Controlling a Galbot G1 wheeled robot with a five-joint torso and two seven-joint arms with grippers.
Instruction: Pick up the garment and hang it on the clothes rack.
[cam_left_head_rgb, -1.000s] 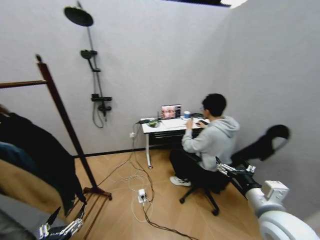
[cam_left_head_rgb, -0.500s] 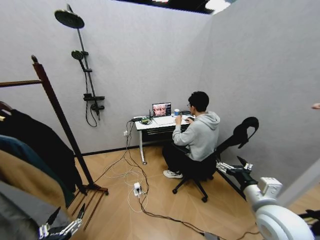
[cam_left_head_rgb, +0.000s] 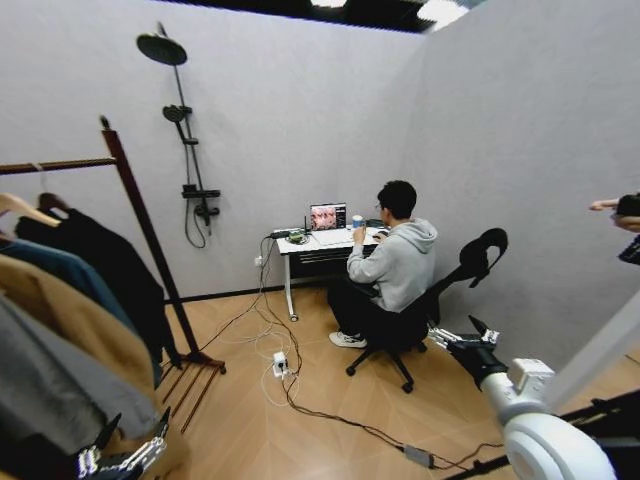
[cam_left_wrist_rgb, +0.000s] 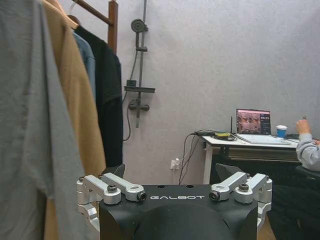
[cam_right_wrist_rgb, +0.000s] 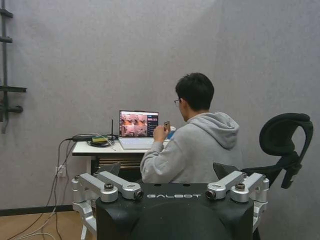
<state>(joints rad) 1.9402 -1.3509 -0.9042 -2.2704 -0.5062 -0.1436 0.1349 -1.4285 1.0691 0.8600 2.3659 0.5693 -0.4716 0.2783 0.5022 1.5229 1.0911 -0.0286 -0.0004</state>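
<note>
Landmark: the clothes rack (cam_left_head_rgb: 140, 235), dark reddish-brown wood, one knob-topped post upright, rail running off to the robot's left, slatted foot on the wood floor.

Item 1. The garment (cam_left_head_rgb: 115, 275): long black coat-like piece, hanging from the rack's rail on a dark hanger, nearest the post. In the left wrist view it (cam_left_wrist_rgb: 107, 100) is the farthest of the row, next to the post.

Item 2. Other clothes on the same rail, farther from the post: a blue piece (cam_left_head_rgb: 60, 270), the tan coat (cam_left_head_rgb: 75, 325), a grey piece (cam_left_head_rgb: 55, 400).

Item 3. Left gripper (cam_left_head_rgb: 125, 445): low, in front of the rack's hanging clothes, close to the grey piece's hem; fingers spread wide, nothing between them. Same in its wrist view (cam_left_wrist_rgb: 172, 172).

Item 4. Right gripper (cam_left_head_rgb: 460, 333): well apart from the rack, out toward the seated person's chair; fingers spread wide, nothing held. Same in its wrist view (cam_right_wrist_rgb: 167, 170).

Item 5. Black shower stand (cam_left_head_rgb: 185, 140): on the wall beyond the rack's post.

Item 6. White desk (cam_left_head_rgb: 310, 245) with laptop: against the wall, past the shower stand from the rack.
</note>
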